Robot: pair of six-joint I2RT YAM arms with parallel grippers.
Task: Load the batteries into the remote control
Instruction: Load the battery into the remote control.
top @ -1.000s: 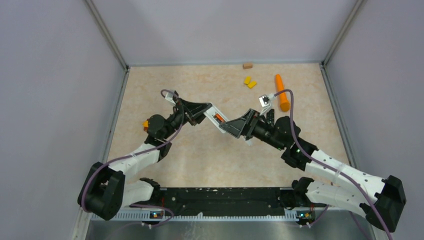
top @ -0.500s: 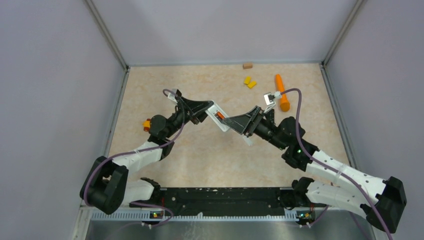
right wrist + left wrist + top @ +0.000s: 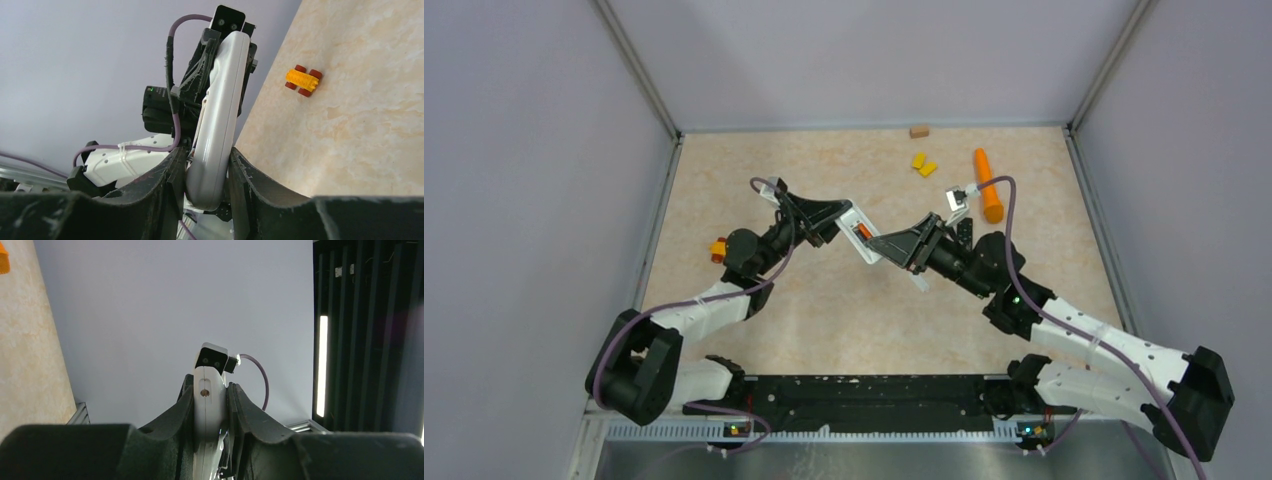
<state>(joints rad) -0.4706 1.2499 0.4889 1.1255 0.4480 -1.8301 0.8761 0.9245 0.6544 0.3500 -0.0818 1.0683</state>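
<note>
My left jaws and right jaws clamp opposite ends of the remote control (image 3: 220, 120), steadying its open battery bay (image 3: 861, 232) above the worktop (image 3: 824, 310).

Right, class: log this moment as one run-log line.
left gripper: shut on white plastic remote control | right gripper: shut on remote | orange-red cylindrical battery: in remote
</note>
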